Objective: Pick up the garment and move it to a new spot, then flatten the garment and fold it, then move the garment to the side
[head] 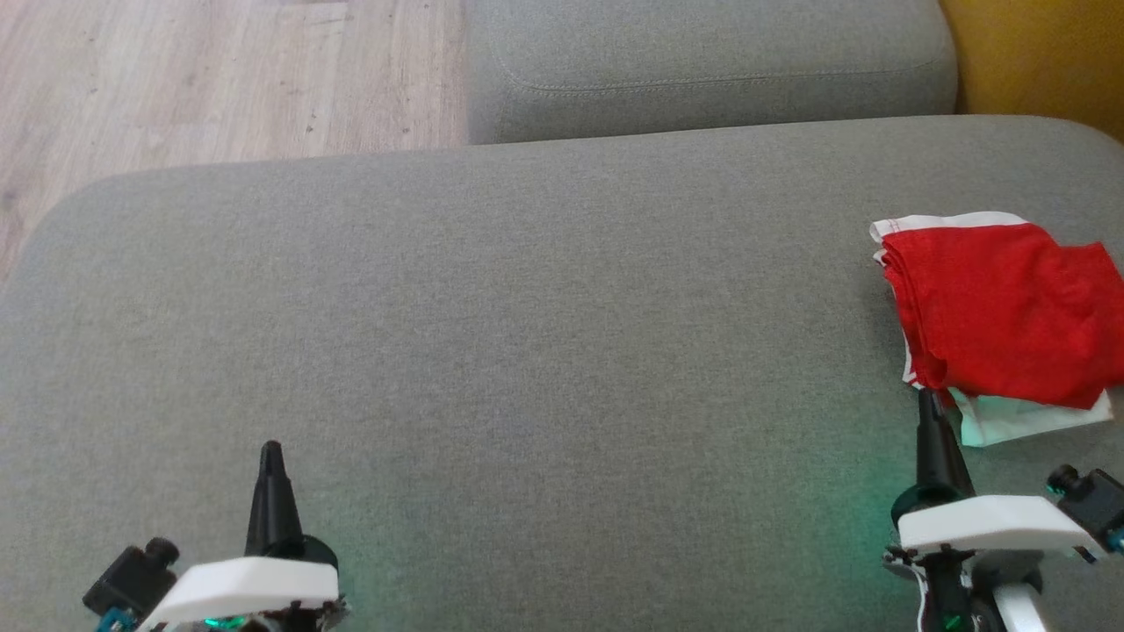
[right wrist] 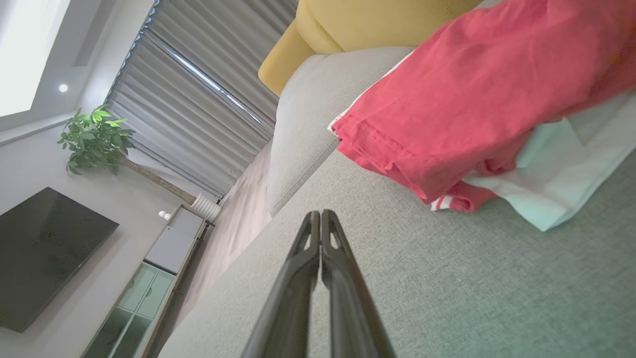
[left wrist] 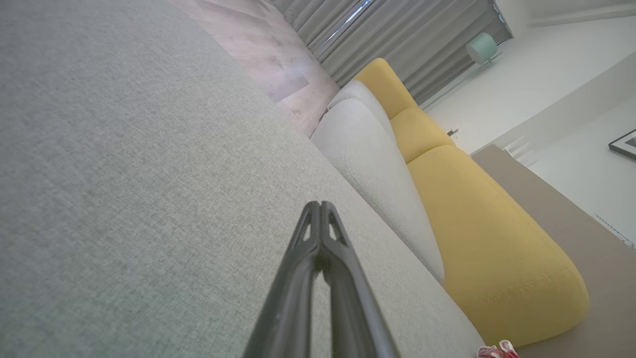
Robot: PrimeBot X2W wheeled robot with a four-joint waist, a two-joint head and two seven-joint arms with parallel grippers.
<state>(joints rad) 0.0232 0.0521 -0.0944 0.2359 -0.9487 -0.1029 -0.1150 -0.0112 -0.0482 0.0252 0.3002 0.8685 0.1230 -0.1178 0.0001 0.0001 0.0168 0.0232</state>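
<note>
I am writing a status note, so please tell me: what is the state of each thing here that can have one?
garment: folded, lying on the grey cushion, held by nothing.
left gripper: shut, empty, over the grey cushion.
right gripper: shut, empty, just short of the garment.
curtains: drawn closed.
television: screen dark.

Words on the red garment [head: 1001, 307]: I can read none.
Words on the grey sofa [head: 527, 307]: I can read none.
Numbers, brands, signs: I can read none in my views.
</note>
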